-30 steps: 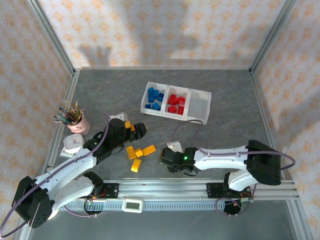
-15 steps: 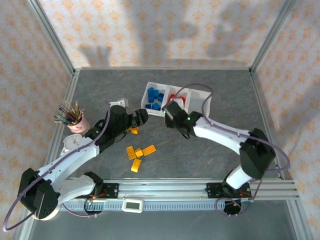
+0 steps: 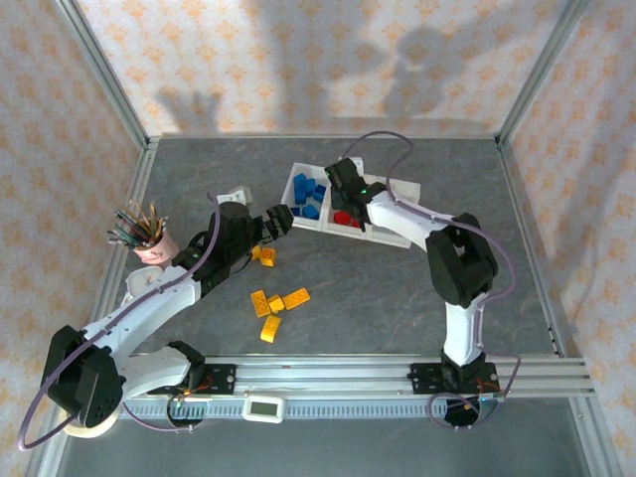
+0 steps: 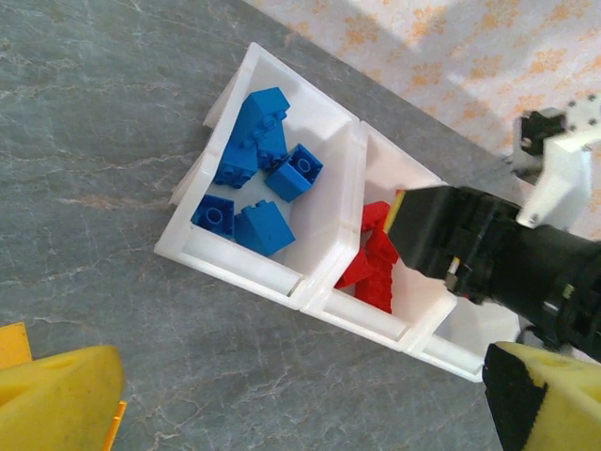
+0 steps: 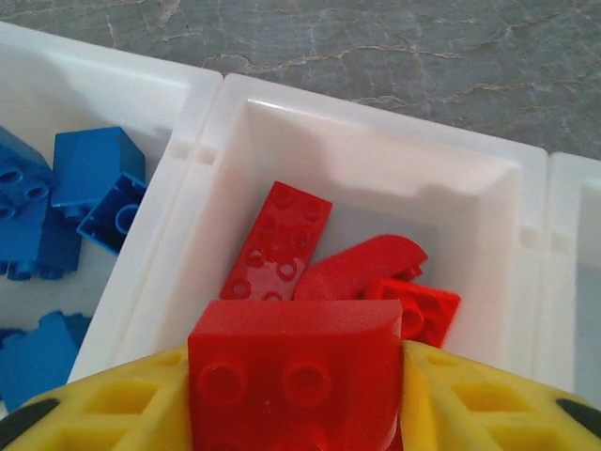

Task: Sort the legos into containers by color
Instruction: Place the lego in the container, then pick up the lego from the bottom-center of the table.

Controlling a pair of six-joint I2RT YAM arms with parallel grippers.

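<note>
- Blue legos (image 4: 258,141) and red legos (image 5: 282,249) sit in separate containers (image 3: 396,237).
- Right fingers (image 5: 103,418) clench a red brick (image 5: 296,362) over the red compartment.
- Left fingers (image 4: 56,395) are spread, holding nothing.
- Yellow legos (image 3: 273,303) lie unsorted on the bench (image 3: 397,298).

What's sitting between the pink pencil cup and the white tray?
In the top view, the left gripper, open, reaches across that stretch, with two yellow bricks lying just beside it.
</note>
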